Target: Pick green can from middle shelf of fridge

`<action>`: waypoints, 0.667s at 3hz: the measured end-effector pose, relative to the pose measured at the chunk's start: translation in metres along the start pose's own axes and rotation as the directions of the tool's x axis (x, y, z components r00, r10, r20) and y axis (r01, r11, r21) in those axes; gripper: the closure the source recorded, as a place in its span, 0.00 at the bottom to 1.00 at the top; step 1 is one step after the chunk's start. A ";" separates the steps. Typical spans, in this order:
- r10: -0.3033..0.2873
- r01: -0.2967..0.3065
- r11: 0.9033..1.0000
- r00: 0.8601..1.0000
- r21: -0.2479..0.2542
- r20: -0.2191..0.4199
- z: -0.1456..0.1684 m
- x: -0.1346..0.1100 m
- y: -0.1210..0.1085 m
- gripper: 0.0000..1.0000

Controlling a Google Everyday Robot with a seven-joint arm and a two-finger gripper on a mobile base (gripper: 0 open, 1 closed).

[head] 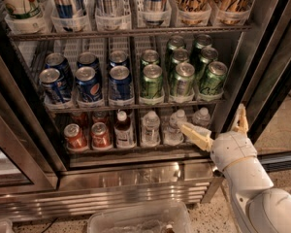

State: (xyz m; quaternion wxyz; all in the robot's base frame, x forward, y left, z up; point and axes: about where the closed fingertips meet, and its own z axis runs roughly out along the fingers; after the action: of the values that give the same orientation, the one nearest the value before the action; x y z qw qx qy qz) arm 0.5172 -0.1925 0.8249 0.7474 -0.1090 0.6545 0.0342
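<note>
The gripper (pixel 218 126) hangs open and empty low beside the bottle rack, below the middle shelf (pixel 136 104), where the green can (pixel 212 78) stands in its front-right lane, easy to reach.

Office or shop pantry: commercial fridge (pixel 262 42), claw (pixel 218 130) beside it.

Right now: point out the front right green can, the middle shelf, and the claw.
green can (pixel 213 78), camera view, on its label side.
middle shelf (pixel 136 104), camera view, on the front wire edge.
claw (pixel 218 127), camera view, midway between its open fingers, below the shelf at right.
</note>
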 end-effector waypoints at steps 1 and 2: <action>0.000 0.000 1.000 1.000 0.000 0.000 0.000 0.000 0.000 0.20; 0.000 0.000 1.000 1.000 0.000 0.000 0.000 0.000 0.000 0.31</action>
State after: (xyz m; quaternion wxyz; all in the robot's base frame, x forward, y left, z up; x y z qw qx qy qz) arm 0.5172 -0.1925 0.8249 0.7474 -0.1090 0.6544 0.0342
